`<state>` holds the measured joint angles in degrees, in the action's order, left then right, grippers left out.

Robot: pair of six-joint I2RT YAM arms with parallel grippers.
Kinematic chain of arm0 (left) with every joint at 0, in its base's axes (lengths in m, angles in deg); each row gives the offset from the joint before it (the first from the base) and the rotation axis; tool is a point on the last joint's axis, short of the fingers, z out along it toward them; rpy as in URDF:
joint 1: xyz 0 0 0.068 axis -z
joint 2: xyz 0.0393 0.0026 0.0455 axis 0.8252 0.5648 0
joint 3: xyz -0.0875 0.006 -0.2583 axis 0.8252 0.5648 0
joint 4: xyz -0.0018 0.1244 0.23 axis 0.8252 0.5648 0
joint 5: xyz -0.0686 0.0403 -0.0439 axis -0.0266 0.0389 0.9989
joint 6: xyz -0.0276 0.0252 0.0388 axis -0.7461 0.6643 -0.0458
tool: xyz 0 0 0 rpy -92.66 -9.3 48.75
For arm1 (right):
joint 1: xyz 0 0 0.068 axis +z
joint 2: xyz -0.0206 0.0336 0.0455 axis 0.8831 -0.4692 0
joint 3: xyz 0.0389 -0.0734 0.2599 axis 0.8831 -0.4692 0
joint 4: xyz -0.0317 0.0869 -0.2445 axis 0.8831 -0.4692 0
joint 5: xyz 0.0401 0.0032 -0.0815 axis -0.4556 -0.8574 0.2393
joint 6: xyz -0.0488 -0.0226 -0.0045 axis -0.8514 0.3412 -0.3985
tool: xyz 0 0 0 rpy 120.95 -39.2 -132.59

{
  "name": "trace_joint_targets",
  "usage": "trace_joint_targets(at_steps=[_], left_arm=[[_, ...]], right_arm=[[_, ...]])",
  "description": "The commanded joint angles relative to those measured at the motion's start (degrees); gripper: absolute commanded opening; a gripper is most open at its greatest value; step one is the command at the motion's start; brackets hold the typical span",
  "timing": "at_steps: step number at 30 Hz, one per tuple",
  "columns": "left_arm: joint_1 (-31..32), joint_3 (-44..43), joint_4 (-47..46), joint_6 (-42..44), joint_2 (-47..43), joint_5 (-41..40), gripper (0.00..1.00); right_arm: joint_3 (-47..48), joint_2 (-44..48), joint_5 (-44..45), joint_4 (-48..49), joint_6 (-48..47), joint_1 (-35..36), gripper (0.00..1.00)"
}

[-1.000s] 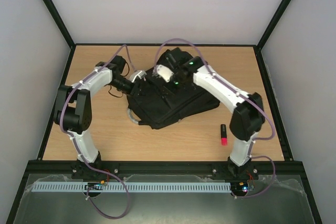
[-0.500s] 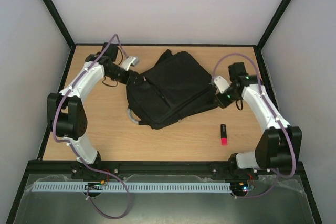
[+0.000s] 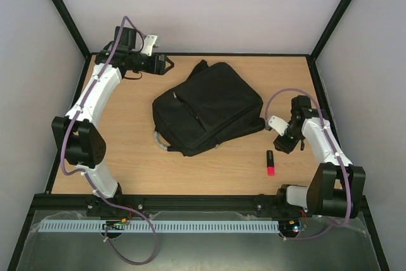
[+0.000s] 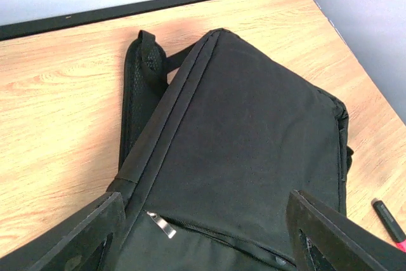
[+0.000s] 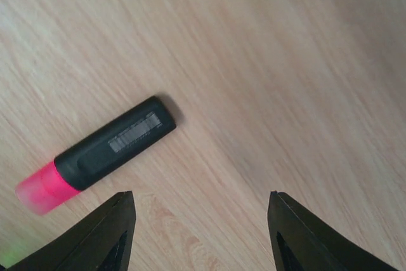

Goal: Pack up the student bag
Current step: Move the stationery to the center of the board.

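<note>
Since a second ago both arms have drawn off the student bag, where I had them bunched over it. The bag now lies flatter.

Item 1, student bag: black, soft, lying flat at the middle of the bench, set at a slant. Grey-white loop handle shows at its near-left corner. One shoulder strap sticks out at the far end. A metal zip pull rests on the upper panel.

Item 2, left tool: held at the far left corner of the bench, pointed toward the bag and well apart from it. Fingers spread wide, nothing between them.

Item 3, right tool: over bare wood to the right of the bag, near the highlighter. Fingers parted, empty, touching nothing that I can see.

Item 4, highlighter: black barrel, pink cap, lying flat on the bench, near-right of the bag and apart from it.
</note>
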<state>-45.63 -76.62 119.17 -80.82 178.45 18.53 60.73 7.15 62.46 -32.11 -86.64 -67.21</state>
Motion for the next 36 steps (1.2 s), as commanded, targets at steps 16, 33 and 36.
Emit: trace_joint_targets(at_steps=[16,33,36], left_arm=[[1.52,2.66,-3.65,-8.68,0.38,-7.15,0.99],[2.14,5.83,-4.41,-11.55,-0.47,-5.78,0.99],[2.11,5.92,-4.55,-11.44,-0.49,-4.86,0.99]], right_arm=[[-10.87,-2.24,7.09,2.11,-15.0,-0.17,0.58],[-14.53,-4.3,5.34,6.61,-13.4,10.22,0.57],[-14.2,-6.34,5.16,8.61,-10.24,15.31,0.57]])
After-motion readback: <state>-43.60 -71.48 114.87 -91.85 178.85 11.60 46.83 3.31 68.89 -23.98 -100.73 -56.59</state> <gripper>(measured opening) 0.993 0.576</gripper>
